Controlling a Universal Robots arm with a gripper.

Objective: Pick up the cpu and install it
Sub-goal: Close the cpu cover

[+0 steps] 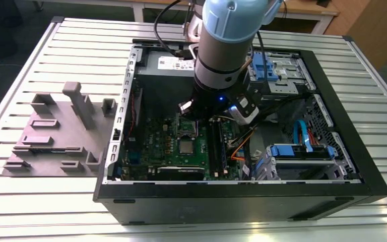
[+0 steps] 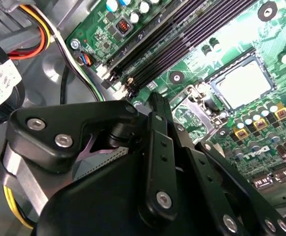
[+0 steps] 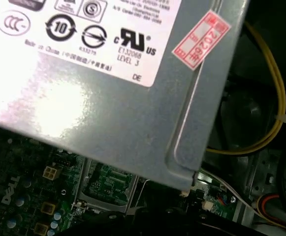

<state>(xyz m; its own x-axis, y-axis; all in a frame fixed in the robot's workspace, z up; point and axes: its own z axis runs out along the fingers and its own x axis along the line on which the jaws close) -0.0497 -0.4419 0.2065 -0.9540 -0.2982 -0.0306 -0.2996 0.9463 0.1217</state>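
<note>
The end effector (image 1: 195, 115), shut on nothing, was held at 12 o'clock of the cpu (image 1: 187, 146), which could be jammed if pressed askew.

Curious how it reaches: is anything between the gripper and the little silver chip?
Yes, the socket's open metal frame. In the second wrist view the chip sits in its socket, that frame between it and the gripper.

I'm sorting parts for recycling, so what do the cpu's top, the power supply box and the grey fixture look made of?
The cpu: metal top, it seems, silvery-grey with a bright sheen. The power supply box: likely sheet metal, dull grey with a pressed, folded edge. The fixture: probably plastic, matte grey, blocky, no glare.
</note>
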